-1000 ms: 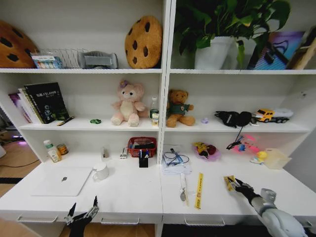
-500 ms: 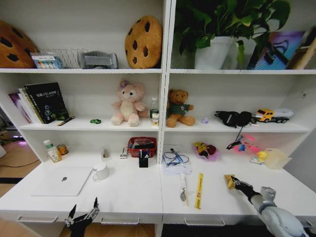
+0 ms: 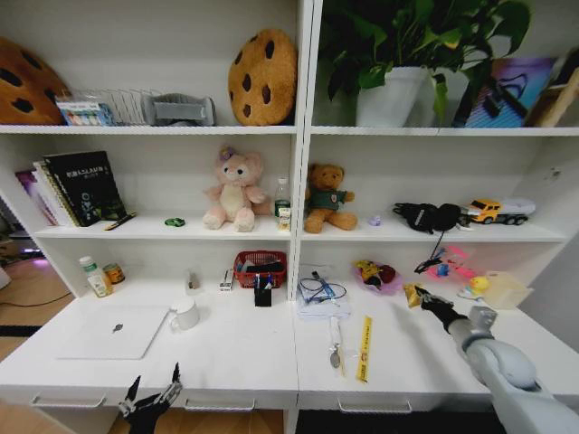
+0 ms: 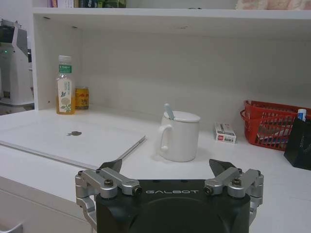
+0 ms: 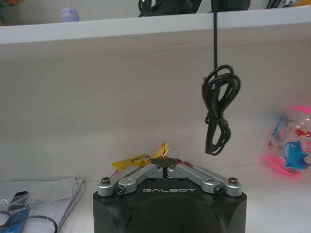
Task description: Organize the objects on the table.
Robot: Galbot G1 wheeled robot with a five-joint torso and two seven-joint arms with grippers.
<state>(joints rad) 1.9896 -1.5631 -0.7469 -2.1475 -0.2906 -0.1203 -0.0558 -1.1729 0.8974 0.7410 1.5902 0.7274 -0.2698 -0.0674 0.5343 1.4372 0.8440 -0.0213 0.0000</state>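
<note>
Right tool (image 3: 418,296) raised, gripping yellow wrapper (image 3: 412,293)

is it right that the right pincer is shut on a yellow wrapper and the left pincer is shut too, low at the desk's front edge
Not quite. The left pincer is open: the left wrist view shows its fingers spread wide with nothing between them. The rest holds: the right pincer is shut on the yellow wrapper, and the left one sits low at the desk's front edge.

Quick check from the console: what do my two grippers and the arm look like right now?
Both the left gripper and the right gripper have a black housing lettered GALBOT, silver bolted linkages and dark pointed fingertips. The right arm is smooth grey-white with a silver wrist joint.
</note>
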